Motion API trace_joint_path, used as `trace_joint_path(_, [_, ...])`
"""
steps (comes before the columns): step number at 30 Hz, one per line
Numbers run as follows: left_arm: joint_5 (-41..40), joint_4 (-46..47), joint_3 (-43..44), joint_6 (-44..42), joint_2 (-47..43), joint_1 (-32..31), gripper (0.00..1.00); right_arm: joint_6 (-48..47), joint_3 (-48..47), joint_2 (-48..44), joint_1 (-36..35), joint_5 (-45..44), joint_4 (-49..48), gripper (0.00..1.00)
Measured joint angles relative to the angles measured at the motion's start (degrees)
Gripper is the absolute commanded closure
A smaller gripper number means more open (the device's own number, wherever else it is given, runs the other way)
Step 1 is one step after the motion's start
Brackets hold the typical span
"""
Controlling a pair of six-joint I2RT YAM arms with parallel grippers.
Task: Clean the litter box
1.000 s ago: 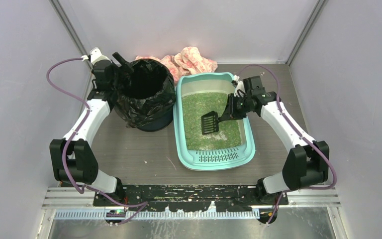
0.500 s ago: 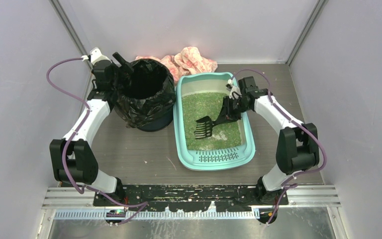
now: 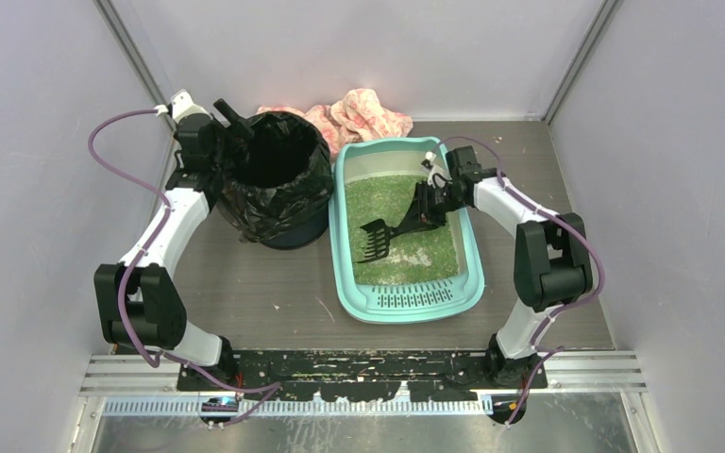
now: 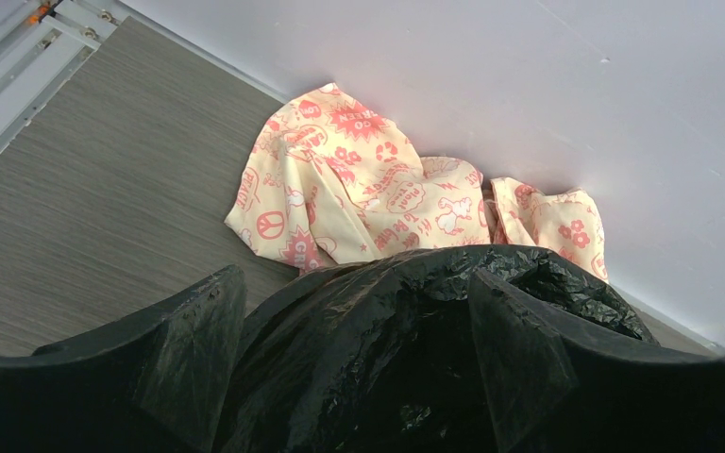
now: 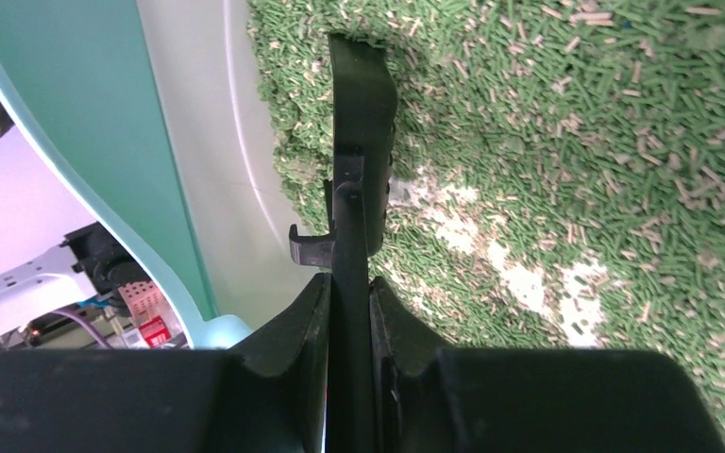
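The black scoop (image 3: 378, 238) has swung left across the litter box (image 3: 406, 300), mid-table beside the bag-lined bin (image 3: 274, 203), its handle pinched tight in the right gripper (image 3: 427, 209) to rake the green litter (image 3: 382, 200), while the left gripper (image 3: 227, 118) waits spread wide at the bin's rim, apparently steadying it.

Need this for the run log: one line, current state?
right hand: shut on scoop, head at litter | left hand: open at bin rim | litter box: bare patches showing
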State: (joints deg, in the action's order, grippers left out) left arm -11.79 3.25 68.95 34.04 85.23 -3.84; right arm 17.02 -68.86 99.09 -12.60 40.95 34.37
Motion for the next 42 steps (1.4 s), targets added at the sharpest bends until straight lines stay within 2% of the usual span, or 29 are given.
trace_joint_path(6, [0.0,0.0,0.0,0.0,0.0,0.0,0.14,2.7,1.6,0.9,0.0,4.9,-5.2,0.99])
trace_joint_path(12, [0.0,0.0,0.0,0.0,0.0,0.0,0.14,4.0,2.3,0.9,0.1,6.2,-7.0,0.99])
trace_joint_path(29, [0.3,0.3,-0.1,0.0,0.0,0.0,0.14,3.5,3.3,-4.3,6.1,7.4,-5.4,0.99])
trace_joint_path(42, [0.3,0.3,-0.1,0.0,0.1,0.0,0.14,2.3,2.8,-7.5,7.9,6.9,-1.6,0.99])
